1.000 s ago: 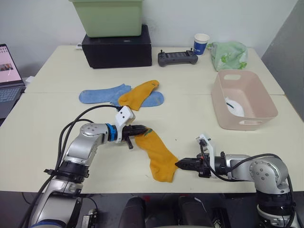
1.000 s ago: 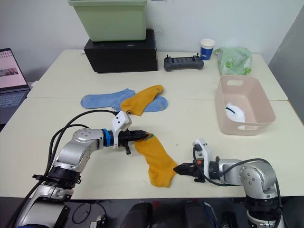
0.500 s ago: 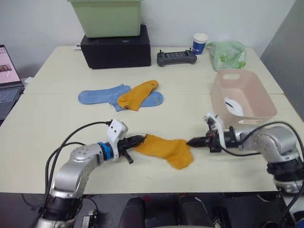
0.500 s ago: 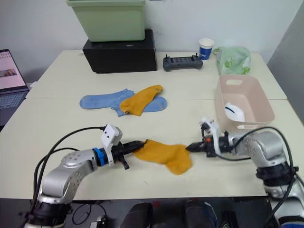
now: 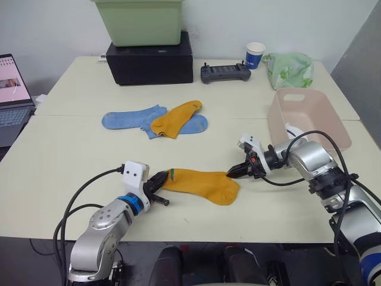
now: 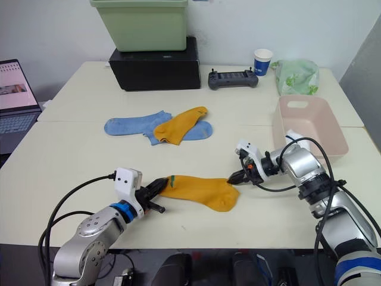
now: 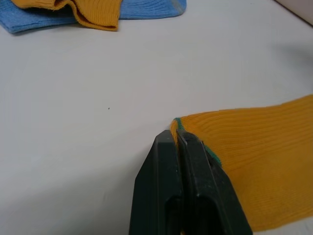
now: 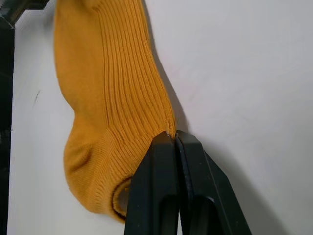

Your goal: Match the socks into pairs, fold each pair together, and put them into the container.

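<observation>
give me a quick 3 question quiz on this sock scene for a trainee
1. True or false: the left gripper is shut on the green-marked cuff of the orange sock.
2. What lies on top of the blue socks in the middle of the table?
A. a white sock
B. the second orange sock
C. the paper cup
3. Fill in: the right gripper pinches the stretched sock at its ___ end.

Key:
1. True.
2. B.
3. Toe; the sock lies flat on the table between the two grippers, near the pink tub.
</observation>
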Robot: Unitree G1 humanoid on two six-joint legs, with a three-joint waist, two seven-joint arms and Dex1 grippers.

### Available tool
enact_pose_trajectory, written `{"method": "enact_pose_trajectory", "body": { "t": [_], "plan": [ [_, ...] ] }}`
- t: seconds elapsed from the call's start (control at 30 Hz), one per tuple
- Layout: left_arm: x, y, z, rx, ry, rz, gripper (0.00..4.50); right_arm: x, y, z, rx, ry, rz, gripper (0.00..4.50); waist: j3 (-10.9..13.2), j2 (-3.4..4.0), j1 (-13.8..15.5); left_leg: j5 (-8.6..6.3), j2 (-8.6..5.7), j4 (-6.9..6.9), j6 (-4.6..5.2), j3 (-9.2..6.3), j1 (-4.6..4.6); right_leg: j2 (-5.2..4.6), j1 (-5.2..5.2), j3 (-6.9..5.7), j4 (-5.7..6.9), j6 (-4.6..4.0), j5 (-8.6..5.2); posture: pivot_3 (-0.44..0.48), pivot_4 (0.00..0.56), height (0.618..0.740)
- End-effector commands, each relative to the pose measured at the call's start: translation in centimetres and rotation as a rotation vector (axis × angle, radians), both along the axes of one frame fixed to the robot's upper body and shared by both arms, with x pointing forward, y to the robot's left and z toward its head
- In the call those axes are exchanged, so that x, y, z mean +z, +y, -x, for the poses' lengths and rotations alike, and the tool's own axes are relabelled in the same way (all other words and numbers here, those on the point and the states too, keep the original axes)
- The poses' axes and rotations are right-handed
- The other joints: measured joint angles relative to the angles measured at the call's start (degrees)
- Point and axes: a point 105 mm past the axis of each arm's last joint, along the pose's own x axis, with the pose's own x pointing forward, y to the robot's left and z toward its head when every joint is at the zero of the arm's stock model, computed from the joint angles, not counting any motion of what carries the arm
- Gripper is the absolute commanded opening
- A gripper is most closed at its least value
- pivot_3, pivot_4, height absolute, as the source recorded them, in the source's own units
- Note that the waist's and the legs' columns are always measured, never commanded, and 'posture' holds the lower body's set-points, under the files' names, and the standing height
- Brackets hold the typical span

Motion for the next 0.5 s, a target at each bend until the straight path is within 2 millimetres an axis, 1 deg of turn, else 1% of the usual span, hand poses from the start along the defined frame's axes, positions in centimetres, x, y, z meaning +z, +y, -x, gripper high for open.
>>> {"method": "enact_pose_trajectory", "body": {
  "t": [0.03, 0.13, 0.27, 0.37, 0.47, 0.5],
  "plan": [
    [1.2, -0.3, 0.3, -0.027, -0.038, 0.013, 0.0, 1.5, 0.3, -0.4, 0.022, -0.042, -0.031, 0.05, 0.0, 0.0, 0.0, 0.0, 0.0, 0.0, 0.0, 0.0, 0.0, -0.02, 0.0, -0.01, 0.0, 0.0, 0.0, 0.0, 0.15, 0.74],
    [1.4, -0.3, 0.3, -0.033, -0.034, 0.025, 0.0, 1.8, 0.5, -0.3, 0.029, -0.051, -0.048, 0.05, 0.0, 0.0, 0.0, 0.0, -0.01, 0.0, 0.0, -0.01, 0.01, -0.02, 0.01, -0.01, 0.01, 0.0, 0.0, 0.0, 0.15, 0.74],
    [1.8, -0.6, 0.8, -0.037, -0.036, 0.034, 0.0, 2.4, 0.7, -0.4, 0.034, -0.058, -0.073, 0.05, 0.0, 0.0, 0.0, 0.0, -0.01, 0.0, 0.0, -0.01, 0.0, -0.02, 0.01, -0.01, 0.0, 0.0, 0.0, 0.0, 0.15, 0.74],
    [1.5, -0.6, 1.4, -0.032, -0.024, 0.035, 0.0, 2.4, 1.2, -0.5, 0.04, -0.073, -0.078, 0.05, 0.0, 0.0, 0.0, 0.0, 0.0, 0.0, 0.0, 0.0, 0.01, -0.02, 0.01, 0.0, 0.0, 0.0, 0.0, 0.0, 0.15, 0.74],
    [1.3, -0.5, 1.5, -0.027, -0.028, 0.018, 0.0, 2.5, 1.7, -0.8, 0.04, -0.09, -0.089, 0.05, 0.0, 0.0, -0.1, 0.0, 0.0, -0.02, 0.0, 0.0, 0.04, -0.01, 0.0, 0.01, 0.02, 0.0, 0.0, 0.0, 0.15, 0.74],
    [1.3, -0.3, 1.4, -0.017, -0.033, 0.013, 0.0, 2.6, 1.7, -0.9, 0.032, -0.1, -0.09, 0.24, 0.0, 0.0, -0.1, 0.0, 0.0, -0.01, 0.0, -0.01, 0.04, 0.0, 0.01, -0.01, 0.02, 0.0, 0.0, 0.0, 0.15, 0.74]
  ]
}}
